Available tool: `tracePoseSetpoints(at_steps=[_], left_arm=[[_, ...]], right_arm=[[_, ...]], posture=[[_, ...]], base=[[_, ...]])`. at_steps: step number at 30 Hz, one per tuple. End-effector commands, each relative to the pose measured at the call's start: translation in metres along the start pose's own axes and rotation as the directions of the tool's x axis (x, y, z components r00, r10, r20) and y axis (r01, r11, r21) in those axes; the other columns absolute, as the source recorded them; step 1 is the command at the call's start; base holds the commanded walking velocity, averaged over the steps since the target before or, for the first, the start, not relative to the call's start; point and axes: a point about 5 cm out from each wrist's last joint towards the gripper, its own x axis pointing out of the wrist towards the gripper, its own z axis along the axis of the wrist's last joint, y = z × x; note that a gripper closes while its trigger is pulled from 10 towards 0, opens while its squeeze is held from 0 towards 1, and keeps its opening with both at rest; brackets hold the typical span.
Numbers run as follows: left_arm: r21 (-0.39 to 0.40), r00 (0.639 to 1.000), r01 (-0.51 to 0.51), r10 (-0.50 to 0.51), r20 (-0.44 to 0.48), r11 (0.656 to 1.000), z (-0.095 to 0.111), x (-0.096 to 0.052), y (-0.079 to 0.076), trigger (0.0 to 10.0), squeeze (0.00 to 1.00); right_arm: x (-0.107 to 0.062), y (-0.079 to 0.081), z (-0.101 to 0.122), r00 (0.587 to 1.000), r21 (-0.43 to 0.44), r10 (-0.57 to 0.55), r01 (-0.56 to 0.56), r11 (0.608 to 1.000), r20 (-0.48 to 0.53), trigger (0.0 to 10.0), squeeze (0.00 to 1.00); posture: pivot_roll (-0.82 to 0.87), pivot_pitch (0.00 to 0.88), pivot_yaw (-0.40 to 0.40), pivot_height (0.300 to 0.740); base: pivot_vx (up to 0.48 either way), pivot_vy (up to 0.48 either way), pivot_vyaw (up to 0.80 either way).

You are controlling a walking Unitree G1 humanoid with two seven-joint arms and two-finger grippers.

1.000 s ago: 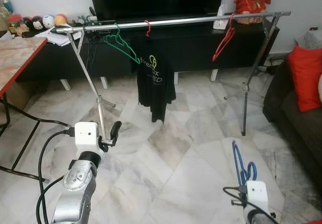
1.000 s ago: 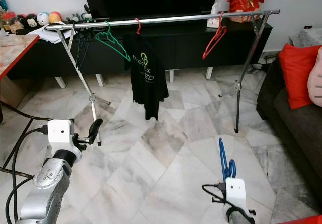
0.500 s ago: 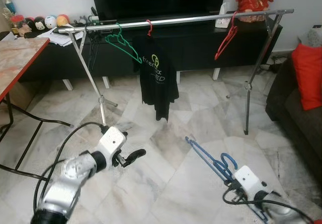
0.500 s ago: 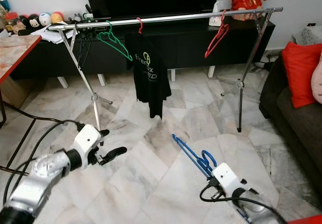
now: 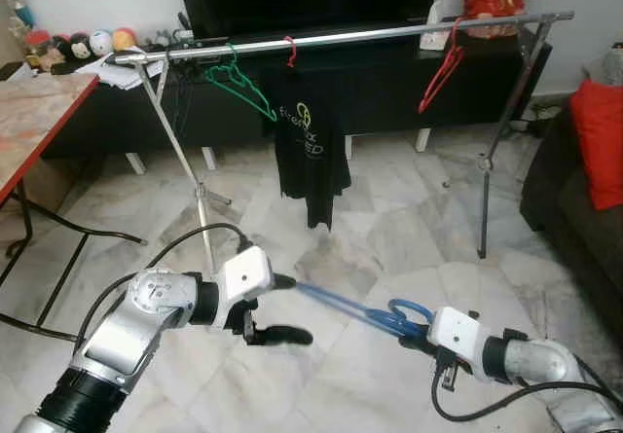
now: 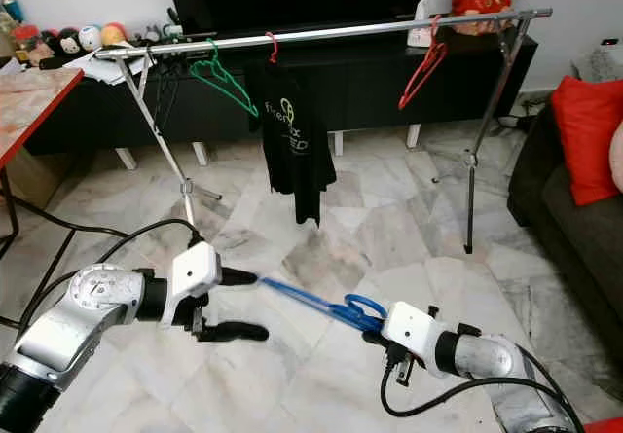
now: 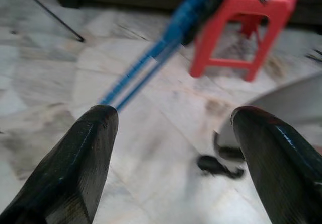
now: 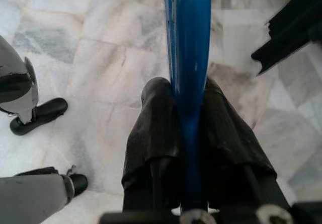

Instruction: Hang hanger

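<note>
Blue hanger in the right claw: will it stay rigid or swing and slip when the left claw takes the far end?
The blue hanger looks thin and light, probably slightly springy. The right claw pinches it near the hook, so the long end may pivot. The left claw is open with one finger at its tip; smooth plastic could slip.

The right gripper is swinging the blue hanger up and round from pointing forward until it is lying nearly level, pointing across toward the left gripper. The left gripper is turning inward from its raised pose, its jaws still wide open, one finger now reaching the hanger's far tip.
</note>
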Motion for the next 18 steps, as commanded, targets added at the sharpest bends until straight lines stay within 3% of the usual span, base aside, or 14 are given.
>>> tracePoseSetpoints(at_steps=[1,5,9,11,13,15,16,17,18], left_arm=[[0.019,0.999,0.05,-0.05,-0.003,0.999,0.006,-0.002,-0.002,10.0,0.0],[0.019,0.989,0.138,-0.139,0.05,0.99,0.024,0.003,-0.006,10.0,0.0],[0.0,0.992,0.111,-0.111,0.067,0.994,0.023,0.005,-0.004,10.0,0.0],[-0.041,0.995,-0.02,0.024,0.096,0.999,0.016,0.003,0.006,10.0,0.0],[-0.074,0.97,-0.213,0.22,0.102,0.974,0.007,0.0,0.02,10.0,0.0],[-0.142,0.906,-0.403,0.416,0.078,0.904,-0.006,-0.006,0.031,10.0,0.0],[-0.142,0.906,-0.403,0.416,0.078,0.904,-0.006,-0.006,0.031,10.0,0.0],[-0.218,0.818,-0.557,0.575,0.025,0.801,-0.021,-0.014,0.038,10.0,0.0],[-0.269,0.74,-0.654,0.672,-0.034,0.707,-0.034,-0.019,0.04,10.0,0.0]], right_arm=[[-0.003,0.0,0.009,1.0,-0.024,0.024,-0.024,0.999,0.019,10.0,0.0],[-0.005,-0.003,0.031,0.999,-0.093,0.022,-0.019,0.996,0.034,10.0,0.0],[-0.003,-0.003,0.037,0.999,-0.086,0.008,-0.003,0.996,0.051,10.0,0.0],[-0.004,-0.003,0.038,0.997,-0.068,-0.027,0.032,0.997,0.073,10.0,0.0],[-0.003,-0.009,0.039,0.989,-0.037,-0.106,0.11,0.993,0.102,10.0,0.0],[-0.004,-0.012,0.042,0.978,0.008,-0.169,0.169,0.986,0.12,10.0,0.0],[-0.004,-0.012,0.042,0.978,0.008,-0.169,0.169,0.986,0.12,10.0,0.0],[-0.004,-0.012,0.045,0.97,0.035,-0.194,0.191,0.981,0.144,10.0,0.0],[-0.005,-0.01,0.047,0.967,0.054,-0.197,0.191,0.98,0.162,10.0,0.0]], posture=[[-0.16,0.0,0.095,0.74],[-0.17,0.0,0.103,0.74],[-0.17,0.0,0.105,0.74],[-0.17,0.0,0.104,0.74],[-0.17,0.0,0.101,0.74],[-0.16,0.0,0.089,0.74],[-0.16,0.0,0.089,0.74],[-0.16,0.0,0.08,0.74],[-0.16,0.0,0.073,0.74]], base=[[0.0,0.0,0.0],[0.0,0.0,0.0],[0.0,0.0,0.0],[0.0,0.0,0.0],[0.0,0.0,0.0],[0.0,0.0,0.0],[0.0,0.0,0.0],[0.0,0.0,0.0],[0.0,0.0,0.0]])
